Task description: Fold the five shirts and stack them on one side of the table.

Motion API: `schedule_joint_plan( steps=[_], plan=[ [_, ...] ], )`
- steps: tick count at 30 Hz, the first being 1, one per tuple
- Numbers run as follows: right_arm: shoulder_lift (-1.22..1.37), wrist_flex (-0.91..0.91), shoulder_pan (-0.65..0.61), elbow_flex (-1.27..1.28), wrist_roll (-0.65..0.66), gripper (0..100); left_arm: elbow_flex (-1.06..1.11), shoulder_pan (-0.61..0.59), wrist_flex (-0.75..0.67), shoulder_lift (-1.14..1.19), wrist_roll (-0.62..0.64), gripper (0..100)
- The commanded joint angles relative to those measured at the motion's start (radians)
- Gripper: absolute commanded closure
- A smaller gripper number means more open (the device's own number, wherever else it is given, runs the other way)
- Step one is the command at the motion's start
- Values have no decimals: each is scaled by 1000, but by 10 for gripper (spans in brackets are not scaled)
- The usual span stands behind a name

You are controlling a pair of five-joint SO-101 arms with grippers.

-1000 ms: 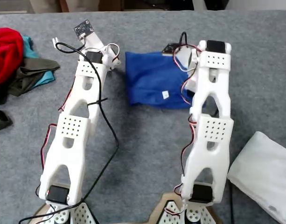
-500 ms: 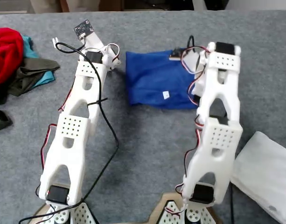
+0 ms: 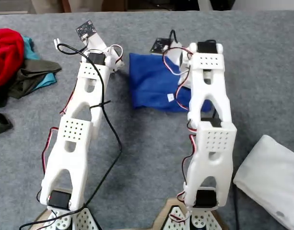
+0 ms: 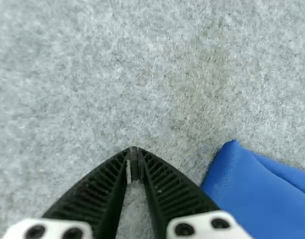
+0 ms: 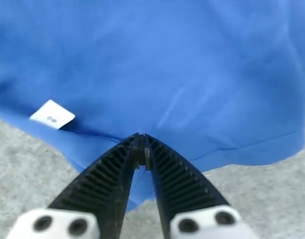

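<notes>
Right gripper (image 5: 141,149), jaws closed on nothing, has swung toward 9 o'clock over the folded blue shirt (image 3: 154,86), at 12 o'clock on the counter (image 3: 137,143). Left gripper (image 4: 133,164) closed, unmoved. Likely flattening the fold; shirt pile (image 3: 12,62) at 9 o'clock awaits

White perforated arms (image 3: 72,139) with red and black cables (image 3: 108,125) end in ribbed black left claw (image 4: 134,163) and right claw (image 5: 141,149).

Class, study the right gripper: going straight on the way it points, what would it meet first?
The blue shirt: the right gripper, jaws closed, points onto it near one edge. Whether the tips touch the cloth is unclear.
</notes>
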Motion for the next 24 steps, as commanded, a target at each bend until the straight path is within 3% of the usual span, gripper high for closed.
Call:
schedule_joint_plan(
  steps=[1, 14, 19, 24],
  plan=[
    [-4, 75, 7, -16, 8, 994, -52, 8, 5, -15, 5, 979],
    [-1, 341, 99, -62, 83, 994, -51, 8, 6, -15, 5, 979],
    [4, 304, 105, -116, 78, 994, -49, 8, 6, -15, 5, 979],
    [5, 107, 27, -136, 77, 994, -48, 8, 6, -15, 5, 979]
  ],
)
